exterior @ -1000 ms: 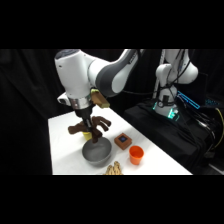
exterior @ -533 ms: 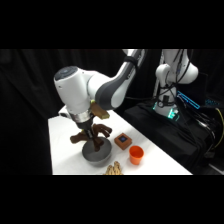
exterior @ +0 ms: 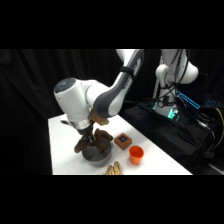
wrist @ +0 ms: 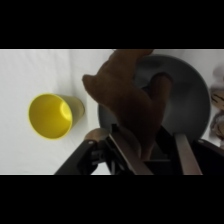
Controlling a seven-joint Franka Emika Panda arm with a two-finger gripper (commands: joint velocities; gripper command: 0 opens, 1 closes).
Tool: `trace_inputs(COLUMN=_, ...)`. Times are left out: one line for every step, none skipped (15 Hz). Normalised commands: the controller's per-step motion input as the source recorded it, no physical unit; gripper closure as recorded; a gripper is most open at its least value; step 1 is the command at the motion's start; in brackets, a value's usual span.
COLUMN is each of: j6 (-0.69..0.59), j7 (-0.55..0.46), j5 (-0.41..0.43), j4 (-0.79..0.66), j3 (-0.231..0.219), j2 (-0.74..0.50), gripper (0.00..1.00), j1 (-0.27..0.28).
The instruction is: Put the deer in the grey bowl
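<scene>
Claw [wrist: 150,150] opening on the deer [wrist: 131,107]; the fingers are letting go of its body in the wrist view. The toy rests directly under the claw, on the grey bowl [wrist: 192,95], and in the side view its legs [exterior: 80,147] spill out past the bowl [exterior: 97,156] rim on the side away from the orange cup [exterior: 136,154].

Risks as you go on, judged from this pose:

- The deer looks about as long as the bowl is wide. As you let go, one end may drape over the rim, so the toy tips out onto the worktop [exterior: 62,150]. Cause: body off-centre, legs sprawling.
- Soft fabric can snag on a finger as you open; lifting away could drag the toy back out.
- Pressing lower with the legs on the rim could shove or tilt the bowl.
- The yellow cup [wrist: 50,116] stands just beside the bowl, off to one side of the claw; a sideways correction that way could knock it.
- A small brown block [exterior: 122,140] and a tan figure [exterior: 114,170] sit near the bowl on the other sides. Little room to shift.
</scene>
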Motion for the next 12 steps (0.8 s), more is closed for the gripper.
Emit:
trace_inputs(j6=-0.19, j7=-0.16, j5=0.120, j4=0.10, j3=0.023, j2=-0.07, gripper=0.09, j1=-0.008)
trace_inputs(j6=-0.22, j7=-0.15, j5=0.100, j4=0.08, j3=0.016, j2=-0.12, gripper=0.02, j1=0.001)
trace_inputs(j6=-0.26, j7=-0.15, j5=0.086, j4=0.06, j3=0.012, j2=-0.17, gripper=0.00, j1=0.009)
trace_inputs(j6=-0.28, j7=-0.14, j5=0.074, j4=0.05, j3=0.008, j2=-0.21, gripper=0.00, j1=0.015)
trace_inputs(j6=-0.31, j7=-0.12, j5=0.045, j4=0.02, j3=-0.003, j2=-0.27, gripper=0.00, j1=0.031)
trace_inputs(j6=-0.34, j7=-0.11, j5=0.021, j4=0.01, j3=-0.011, j2=-0.33, gripper=0.00, j1=0.040)
trace_inputs(j6=-0.37, j7=-0.10, j5=-0.003, j4=-0.01, j3=-0.018, j2=-0.40, gripper=0.00, j1=0.049)
trace_inputs(j6=-0.39, j7=-0.09, j5=-0.024, j4=-0.02, j3=-0.020, j2=-0.43, gripper=0.00, j1=0.054)
trace_inputs(j6=-0.40, j7=-0.10, j5=-0.031, j4=-0.02, j3=-0.010, j2=-0.45, gripper=0.00, j1=0.053)
trace_inputs(j6=-0.44, j7=-0.09, j5=-0.058, j4=0.00, j3=-0.008, j2=-0.46, gripper=0.00, j1=0.061)
trace_inputs(j6=-0.43, j7=-0.08, j5=-0.072, j4=0.03, j3=-0.001, j2=-0.42, gripper=0.00, j1=0.057)
trace_inputs(j6=-0.41, j7=-0.09, j5=-0.060, j4=0.08, j3=0.014, j2=-0.36, gripper=0.00, j1=0.042)
